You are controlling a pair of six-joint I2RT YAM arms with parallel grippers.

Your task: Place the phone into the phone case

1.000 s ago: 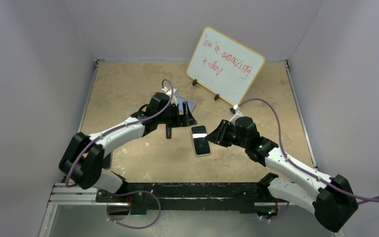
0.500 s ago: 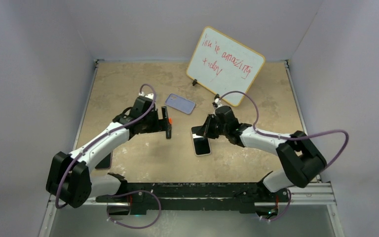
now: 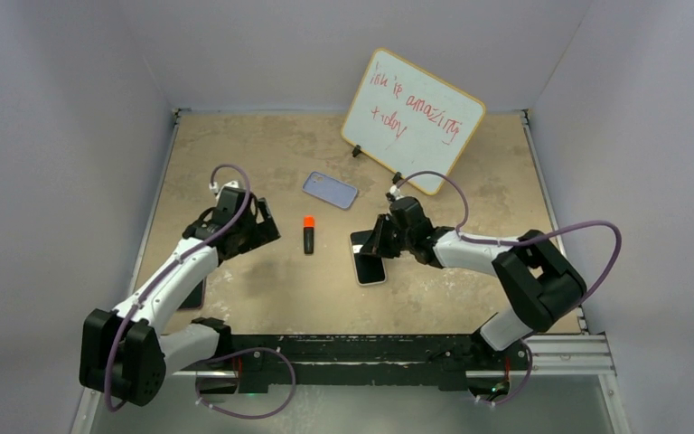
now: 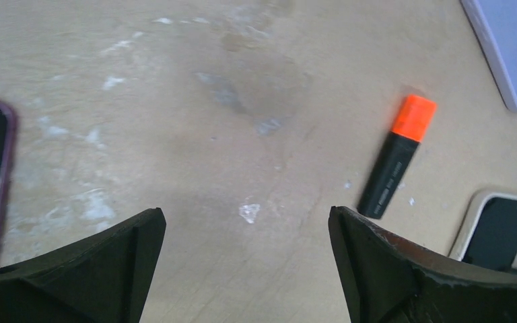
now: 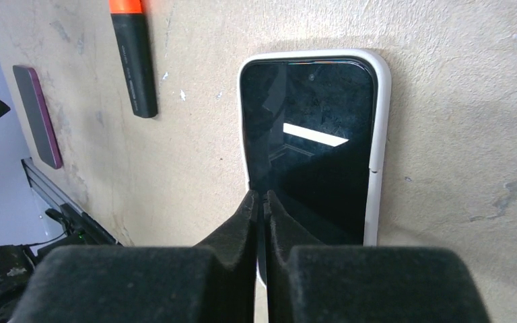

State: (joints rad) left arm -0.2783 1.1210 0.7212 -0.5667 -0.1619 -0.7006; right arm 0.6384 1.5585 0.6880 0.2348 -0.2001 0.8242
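The phone (image 3: 370, 264), black-screened with a pale edge, lies flat on the table; it fills the right wrist view (image 5: 309, 134). My right gripper (image 3: 375, 244) is shut, and its tips (image 5: 262, 195) rest at the phone's long left edge; I cannot tell whether anything is pinched between them. The lavender-blue phone case (image 3: 330, 190) lies flat behind the phone, apart from both grippers; its corner shows in the left wrist view (image 4: 511, 47). My left gripper (image 3: 267, 226) is open and empty (image 4: 246, 222), left of the marker.
A black marker with an orange cap (image 3: 308, 234) lies between the arms, also in the left wrist view (image 4: 397, 165). A whiteboard with red writing (image 3: 413, 120) stands at the back. A dark phone with a purple edge (image 3: 192, 294) lies near the left arm.
My left arm has drawn back to the left, away from the case and the marker. My right gripper has moved onto the phone's far end. The phone has not moved.
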